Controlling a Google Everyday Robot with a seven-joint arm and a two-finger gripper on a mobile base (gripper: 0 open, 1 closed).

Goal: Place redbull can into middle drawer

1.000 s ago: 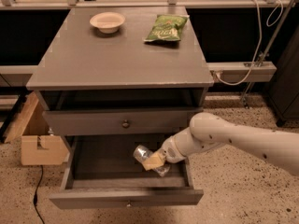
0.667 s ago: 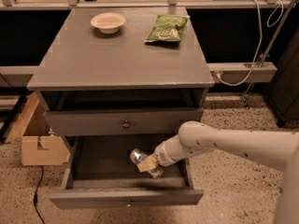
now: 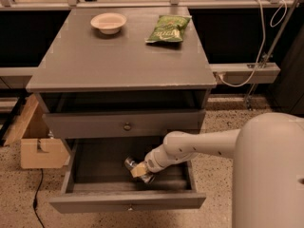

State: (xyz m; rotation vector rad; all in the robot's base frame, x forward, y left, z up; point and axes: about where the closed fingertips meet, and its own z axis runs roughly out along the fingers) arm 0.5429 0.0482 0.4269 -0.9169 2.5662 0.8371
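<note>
The middle drawer (image 3: 128, 201) is pulled out below the cabinet top, showing its deep grey tray. The redbull can (image 3: 131, 164) lies tilted low inside the tray, right of centre, shiny silver. My gripper (image 3: 141, 172) reaches down into the drawer from the right on a white arm and sits right at the can, its tan fingertips (image 3: 137, 171) at the can's middle. Both ends of the can show; the middle is hidden by the gripper.
A grey drawer front with a dark round knob (image 3: 127, 126) is closed above the open drawer. On the cabinet top stand a cream bowl (image 3: 109, 22) and a green chip bag (image 3: 168, 28). A cardboard box (image 3: 40, 146) sits on the floor at left.
The arm has pushed further left and lower into the drawer, taking the can with it towards the tray floor.
</note>
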